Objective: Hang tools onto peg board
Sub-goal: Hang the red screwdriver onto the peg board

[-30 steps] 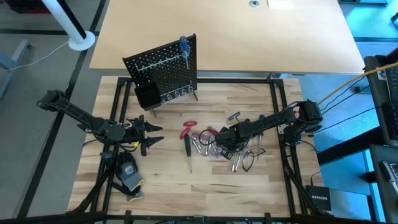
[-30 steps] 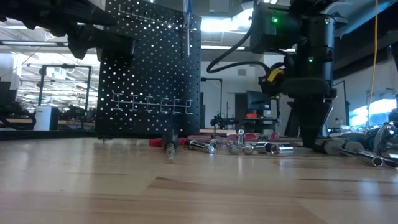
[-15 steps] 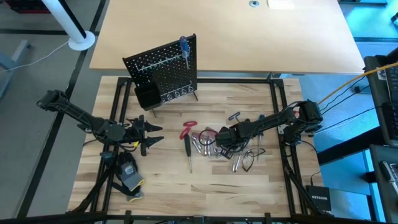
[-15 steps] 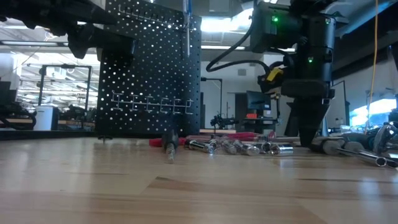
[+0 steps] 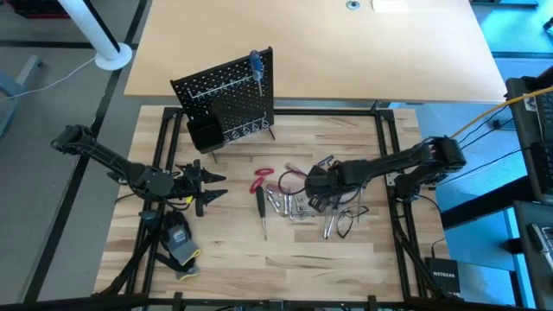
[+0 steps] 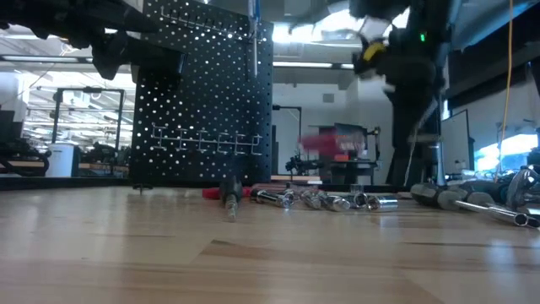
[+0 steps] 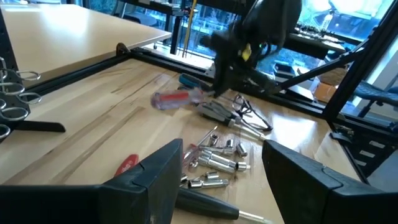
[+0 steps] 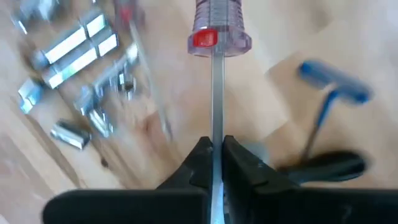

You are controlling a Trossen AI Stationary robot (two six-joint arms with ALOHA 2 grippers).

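Note:
The peg board [image 5: 226,99] stands upright at the table's far left, a blue-handled screwdriver [image 5: 256,65] hanging on it and a black bin [image 5: 203,134] at its lower corner. Tools lie mid-table: red pliers [image 5: 261,180], a black screwdriver [image 5: 260,207] and silver bits [image 5: 285,203]. My right gripper [image 5: 315,181] is above them, shut on a screwdriver with a clear, red-banded handle [image 8: 219,25]. My left gripper [image 5: 212,186] waits open at the left, holding nothing. My right gripper pinches the screwdriver's bare metal shaft [image 8: 214,127] between its two fingertips [image 8: 200,155]. The shaft sticks out past the fingertips, with the handle [image 7: 177,98] at its free end. The fingers slant down from above. The screwdriver is lifted clear of the table.
A blue-handled tool [image 8: 333,87], wire loops [image 5: 346,220] and more metal tools [image 5: 328,226] lie under and near my right gripper. A grey-black glove [image 5: 179,242] lies near the front left. The table's frame rails [image 5: 389,147] run along its edges.
My right gripper has shut on the screwdriver's shaft among the tools and gone up, tipping as it rose. The screwdriver has come off the table and now hangs clear of it, with its handle toward the table's left.

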